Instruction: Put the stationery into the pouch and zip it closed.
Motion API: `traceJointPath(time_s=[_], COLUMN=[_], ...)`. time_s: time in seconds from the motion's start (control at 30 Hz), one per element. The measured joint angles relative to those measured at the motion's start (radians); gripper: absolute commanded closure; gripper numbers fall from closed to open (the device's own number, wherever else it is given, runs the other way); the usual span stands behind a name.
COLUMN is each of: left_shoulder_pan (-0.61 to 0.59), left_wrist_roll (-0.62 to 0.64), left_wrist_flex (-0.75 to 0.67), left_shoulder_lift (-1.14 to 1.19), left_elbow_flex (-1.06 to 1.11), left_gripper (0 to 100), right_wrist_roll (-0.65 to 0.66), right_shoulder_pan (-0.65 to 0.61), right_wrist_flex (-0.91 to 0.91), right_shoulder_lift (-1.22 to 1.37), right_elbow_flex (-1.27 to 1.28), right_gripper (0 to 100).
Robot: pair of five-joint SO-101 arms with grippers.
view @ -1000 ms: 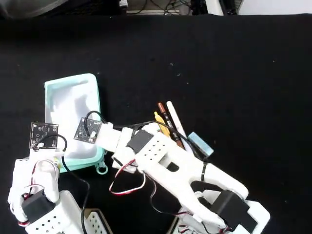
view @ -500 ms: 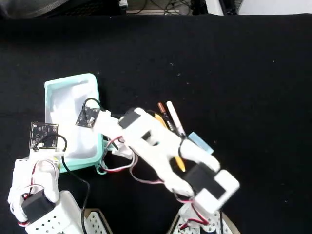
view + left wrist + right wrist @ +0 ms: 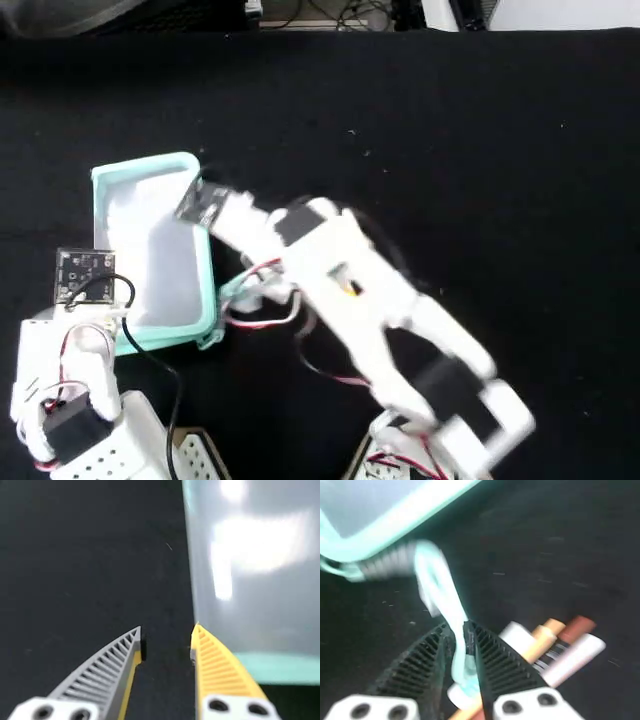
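Slippage is your nearest risk: your right gripper (image 3: 460, 630) is clamped on the zip tab (image 3: 437, 587), while the left gripper (image 3: 165, 640) gapes at the edge of the pouch (image 3: 150, 170), at the table's 9 o'clock, holding nothing. Pull and the unpinned pouch may drag. The pens (image 3: 560, 650) lie outside; zipping now shuts them out. From above, the right arm (image 3: 350, 280) hides them.

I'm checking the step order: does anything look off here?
Yes: the right gripper is shut on the zipper pull of the pouch, while the pens lie on the table, outside it.
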Motion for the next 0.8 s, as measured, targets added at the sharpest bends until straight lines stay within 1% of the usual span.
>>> traceJointPath(time_s=[0.07, 0.17, 0.27, 0.33, 0.43, 0.5, 0.6, 0.7, 0.8], left_shoulder_pan=[0.012, 0.086, 0.175, 0.219, 0.278, 0.299, 0.327, 0.394, 0.468], left_wrist_roll=[0.051, 0.135, 0.232, 0.282, 0.342, 0.368, 0.379, 0.381, 0.381], left_wrist_flex=[-0.012, -0.012, -0.012, 0.008, 0.083, 0.15, 0.242, 0.307, 0.318], left_shoulder_lift=[0.012, 0.084, 0.232, 0.364, 0.571, 0.689, 0.801, 0.829, 0.845], left_elbow_flex=[-0.058, -0.158, -0.295, -0.411, -0.62, -0.764, -0.945, -1.014, -1.003], left_gripper=[83, 83, 83, 83, 83, 83, 83, 82, 82], right_wrist_roll=[0.002, 0.002, 0.002, 0.002, 0.002, 0.002, 0.002, 0.002, 0.002], right_shoulder_pan=[0.032, 0.072, 0.104, 0.12, 0.12, 0.12, 0.121, 0.12, 0.12], right_wrist_flex=[0.025, 0.066, 0.129, 0.163, 0.189, 0.19, 0.193, 0.193, 0.193], right_shoulder_lift=[-0.14, -0.302, -0.354, -0.354, -0.321, -0.284, -0.232, -0.184, -0.144], right_elbow_flex=[-0.005, -0.068, -0.175, -0.255, -0.371, -0.442, -0.548, -0.651, -0.729], right_gripper=[98.6, 98.6, 98.6, 98.6, 98.6, 98.6, 98.6, 98.6, 98.6])
